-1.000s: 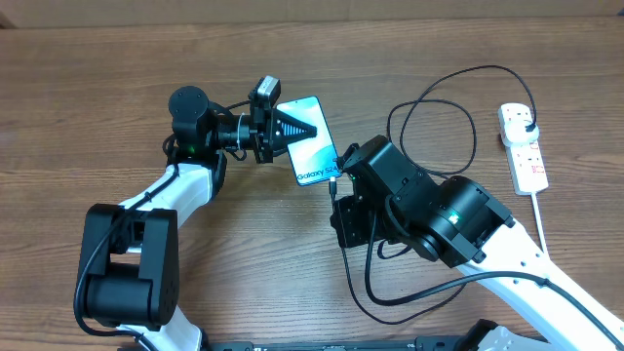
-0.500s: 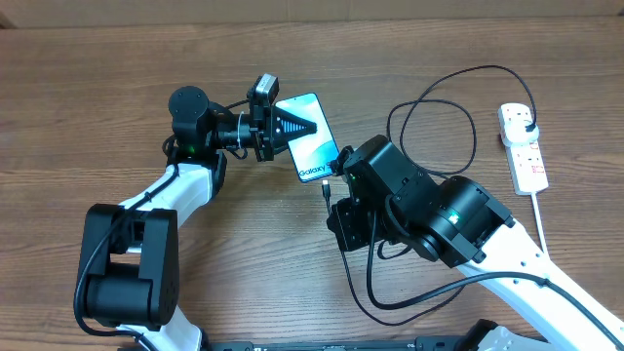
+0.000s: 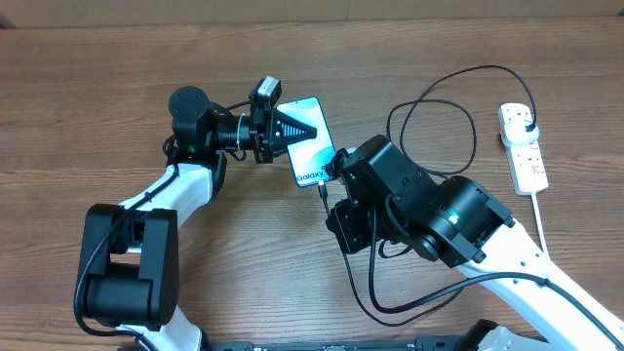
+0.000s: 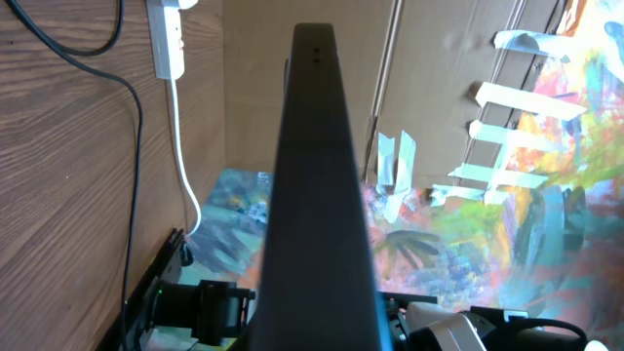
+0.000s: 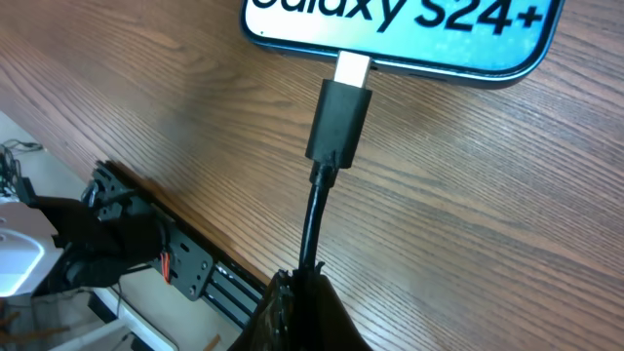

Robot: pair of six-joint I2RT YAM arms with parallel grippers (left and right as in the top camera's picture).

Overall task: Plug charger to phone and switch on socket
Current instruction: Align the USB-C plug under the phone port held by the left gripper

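The phone (image 3: pixel 312 146) has a glowing teal screen and is held off the table by my left gripper (image 3: pixel 308 128), which is shut on its upper end. In the left wrist view the phone (image 4: pixel 317 185) shows edge-on as a dark bar. My right gripper (image 5: pixel 310 285) is shut on the black charger cable just behind its connector (image 5: pixel 339 122). The connector's metal tip is at the phone's bottom edge (image 5: pixel 409 24), beside the port and not in it. The charger's cable (image 3: pixel 429 97) loops to its white plug (image 3: pixel 526 121) in the white socket strip (image 3: pixel 526 156).
The socket strip's white cord (image 3: pixel 542 219) runs toward the front right edge. Slack black cable (image 3: pixel 375 283) loops on the wood under my right arm. The strip (image 4: pixel 168 39) and its cord also show in the left wrist view.
My right arm has shifted slightly left and forward, bringing the connector near the middle of the phone's bottom edge. The left arm and phone have hardly moved.
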